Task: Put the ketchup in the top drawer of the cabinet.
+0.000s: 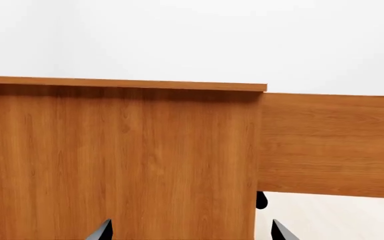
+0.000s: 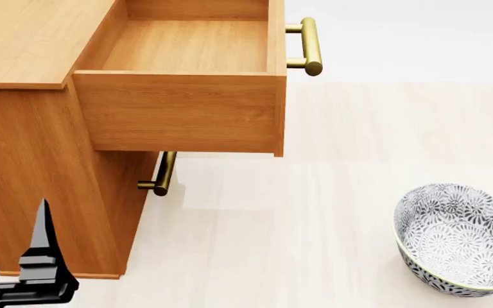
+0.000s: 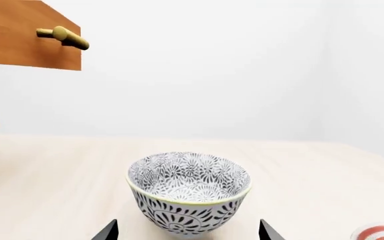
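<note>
The cabinet (image 2: 24, 38) stands at the left of the head view. Its top drawer (image 2: 187, 109) is pulled out, open and empty, with its brass handle (image 2: 311, 45) to the right. My left gripper (image 1: 192, 236) is open and empty, facing the cabinet's side (image 1: 118, 160) at close range; one of its fingers (image 2: 41, 231) shows low at the left of the head view. My right gripper (image 3: 188, 235) is open and empty, just in front of the grey-patterned bowl (image 3: 188, 192). A red and pale rounded thing (image 3: 381, 233), perhaps the ketchup, is cut off by the frame edge beside that gripper.
The bowl (image 2: 456, 240) sits on the pale floor at the right of the head view. The lower drawer is shut; its brass handle (image 2: 162, 173) sticks out under the open drawer. The open drawer's front and handle (image 3: 62, 36) overhang the floor.
</note>
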